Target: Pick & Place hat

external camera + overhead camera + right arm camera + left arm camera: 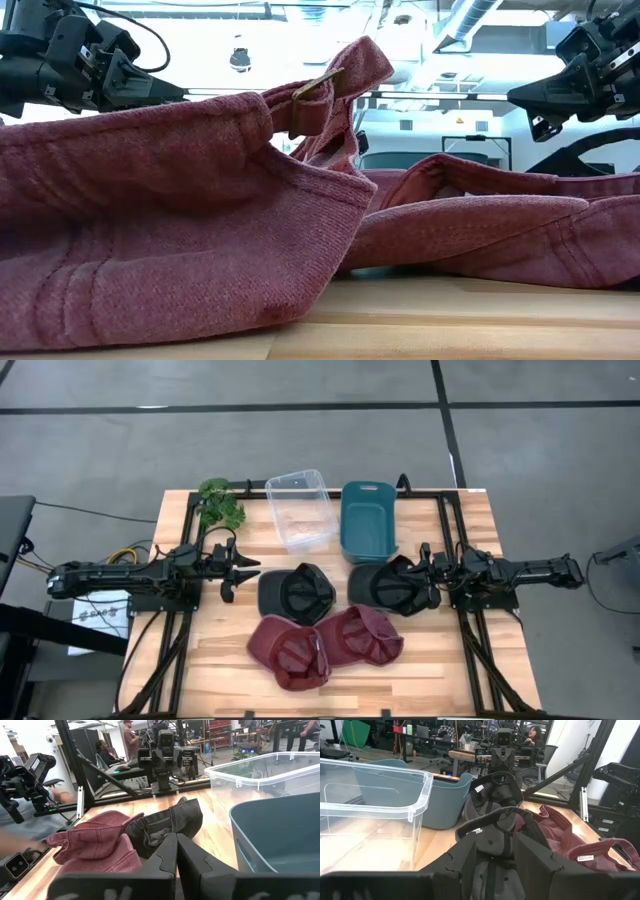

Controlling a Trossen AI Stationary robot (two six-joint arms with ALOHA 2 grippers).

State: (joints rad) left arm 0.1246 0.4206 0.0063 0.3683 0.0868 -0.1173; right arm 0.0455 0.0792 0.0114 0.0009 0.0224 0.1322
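Wooden desk (450,670) carries four hats: two dark, two maroon. Left gripper (245,568), fingers spread, hovers just beside the left dark hat (296,594). Right gripper (424,578), fingers pressed together, sits at the right dark hat (388,586), beside the teal bin (367,520).

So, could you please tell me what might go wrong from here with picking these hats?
The two maroon fabric caps overlap, so lifting one may drag the other. The right gripper sits at the dark grey cap beside the teal plastic bin, whose wall could snag the cap. The left gripper hangs open near the clear plastic container.
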